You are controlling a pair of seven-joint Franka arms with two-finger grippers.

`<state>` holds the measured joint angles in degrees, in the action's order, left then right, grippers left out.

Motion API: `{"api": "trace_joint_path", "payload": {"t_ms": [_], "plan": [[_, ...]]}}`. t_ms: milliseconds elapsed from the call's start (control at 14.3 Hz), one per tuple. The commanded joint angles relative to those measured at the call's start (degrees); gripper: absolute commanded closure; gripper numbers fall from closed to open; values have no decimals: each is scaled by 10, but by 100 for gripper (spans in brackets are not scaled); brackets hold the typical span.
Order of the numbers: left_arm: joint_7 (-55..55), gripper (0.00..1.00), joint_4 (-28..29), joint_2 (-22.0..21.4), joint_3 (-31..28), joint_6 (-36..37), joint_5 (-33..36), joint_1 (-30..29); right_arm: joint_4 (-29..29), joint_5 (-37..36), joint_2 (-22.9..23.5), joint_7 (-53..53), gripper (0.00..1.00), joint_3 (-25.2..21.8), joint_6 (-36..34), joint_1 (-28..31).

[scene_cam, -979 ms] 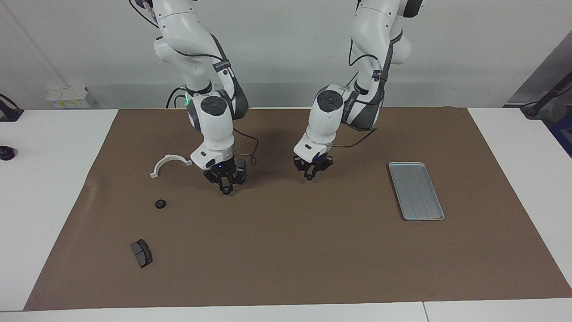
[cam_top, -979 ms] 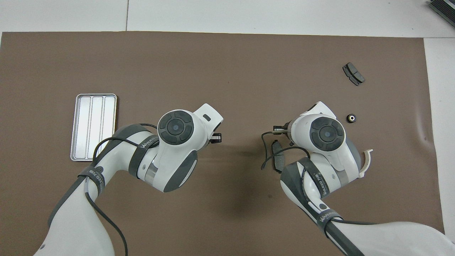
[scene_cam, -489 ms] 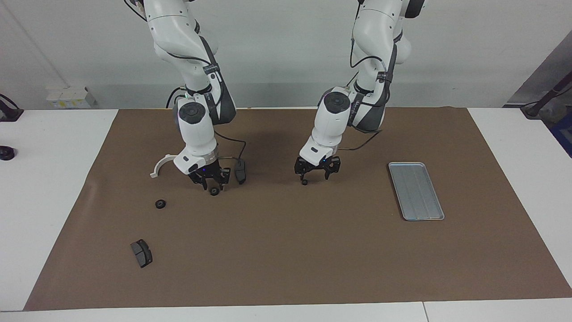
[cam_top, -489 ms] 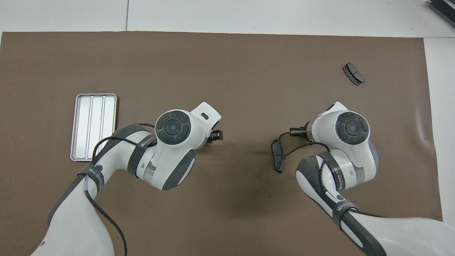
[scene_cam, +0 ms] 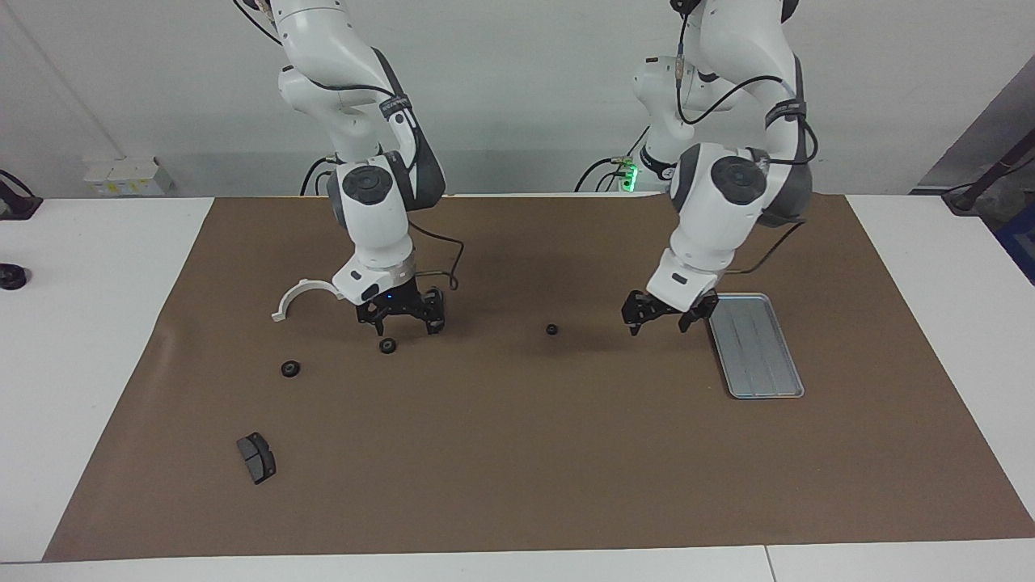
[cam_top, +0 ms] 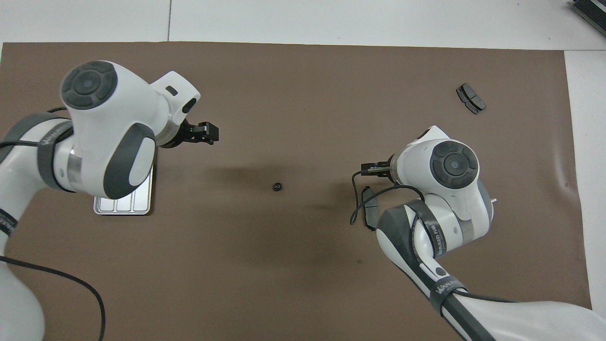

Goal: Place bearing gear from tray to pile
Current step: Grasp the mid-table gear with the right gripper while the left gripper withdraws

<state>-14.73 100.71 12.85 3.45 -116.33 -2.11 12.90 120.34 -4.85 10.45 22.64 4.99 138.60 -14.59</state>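
Note:
Three small black bearing gears lie on the brown mat: one mid-table, one just under my right gripper, one toward the right arm's end. My right gripper hangs open and empty over the second gear. The pile around it holds a white half-ring bracket and dark pads. My left gripper is open and empty beside the silvery tray, whose ridged floor is bare. In the overhead view the left arm covers most of the tray.
A brown mat covers the table's middle, with white tabletop at both ends. A black round object sits off the mat at the right arm's end. The right arm's cable loops by its wrist.
Both grippers opened and let go of their gears. The left one left its gear mid-table and swung to the tray. The right one rose slightly above its dropped gear.

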Motion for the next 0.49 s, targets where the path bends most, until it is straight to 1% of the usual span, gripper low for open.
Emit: {"api": "trace_joint_path", "payload": {"t_ms": [0, 70, 210, 280, 419], "plan": [[65, 0, 1, -41, 4, 68, 2, -57, -47, 12, 24, 35, 0, 3, -25, -39], [97, 0, 2, -55, 4, 88, 2, -80, -66, 12, 33, 54, 0, 3, -33, -58], [145, 0, 4, -83, 3, 115, 2, -116, -94, 11, 42, 65, 0, 4, -51, -72], [147, 0, 8, -97, 3, 118, 2, -125, -107, 12, 51, 71, 0, 3, -53, -97], [147, 0, 8, -119, 3, 137, 2, -139, -151, 0, 82, 110, 0, 4, -68, -123]]}}
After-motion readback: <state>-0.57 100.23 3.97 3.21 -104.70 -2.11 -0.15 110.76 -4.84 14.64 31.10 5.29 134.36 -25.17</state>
